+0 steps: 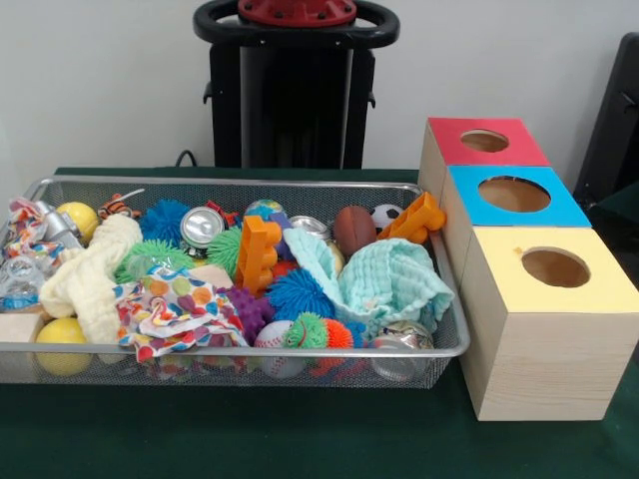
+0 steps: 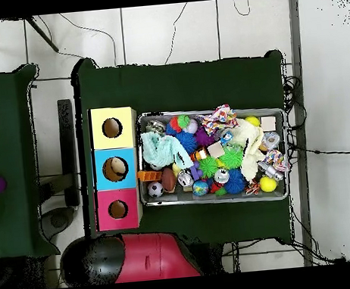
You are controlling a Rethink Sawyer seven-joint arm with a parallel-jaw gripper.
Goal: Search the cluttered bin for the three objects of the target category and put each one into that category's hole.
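Boxes w/ red (image 1: 486,143), blue (image 1: 514,196), yellow (image 1: 555,269) tops; mint cloth (image 1: 391,284); polka-dot cloth (image 1: 172,309).

The bin (image 1: 240,186) – full of clutter – sits just beside the row of boxes (image 1: 544,329).

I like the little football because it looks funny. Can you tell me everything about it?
The football is small, brown and egg-shaped, smooth like rubber or foam. It stands tilted, nearly on end, at the back of the wire basket. A mint green cloth lies in front, a small soccer ball sits beside it, and an orange plastic block is close by.
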